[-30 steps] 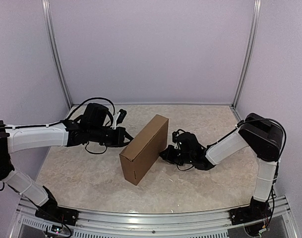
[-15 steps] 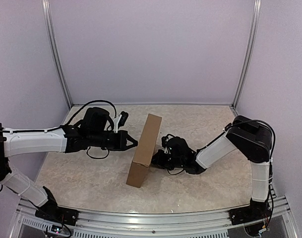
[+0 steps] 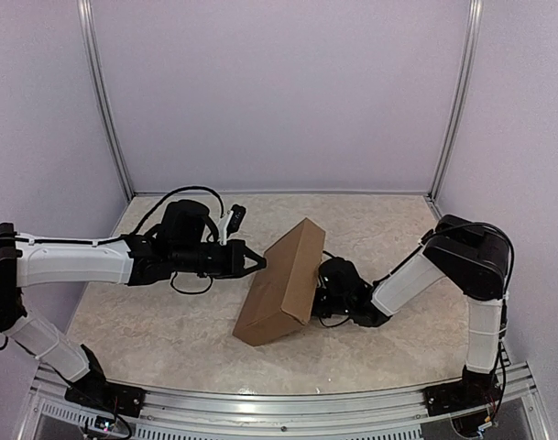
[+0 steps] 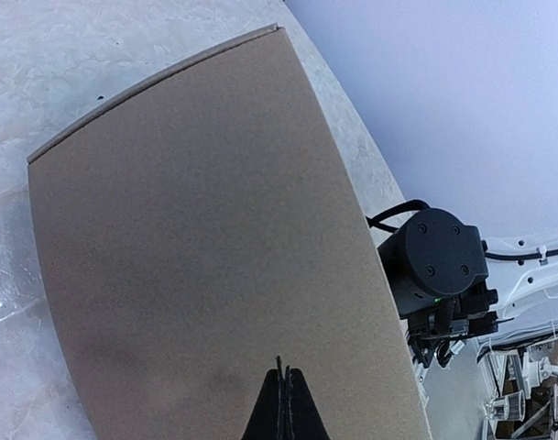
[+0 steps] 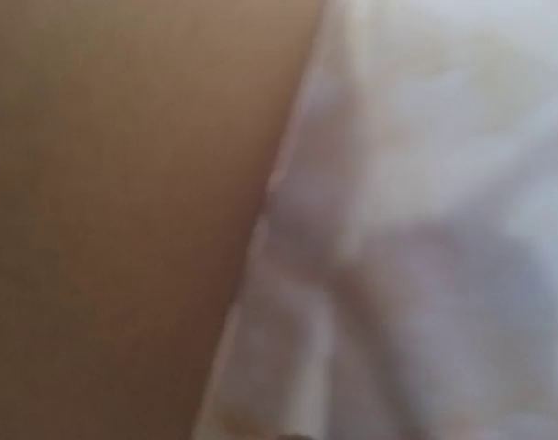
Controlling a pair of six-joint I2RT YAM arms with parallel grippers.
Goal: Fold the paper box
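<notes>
The paper box (image 3: 283,282) is a closed brown cardboard mailer. It stands tilted on its long edge mid-table, with its broad face turned up and to the left, leaning toward the right arm. My left gripper (image 3: 260,262) is shut and empty, its tips touching that broad face. In the left wrist view the shut fingertips (image 4: 283,376) rest against the cardboard (image 4: 205,229). My right gripper (image 3: 322,295) is low behind the box's right side, its jaws hidden. The right wrist view shows only blurred cardboard (image 5: 123,220) beside table.
The marble table top (image 3: 150,321) is ringed by lilac walls, with an aluminium rail (image 3: 279,403) along the near edge. Loose cables hang off the left wrist (image 3: 191,197). The right arm's elbow (image 3: 471,252) sits at the right side.
The box has tipped from standing nearly upright on its edge to leaning over toward the right arm. My left gripper has moved right, staying against its face. The right gripper has sunk slightly lower.
</notes>
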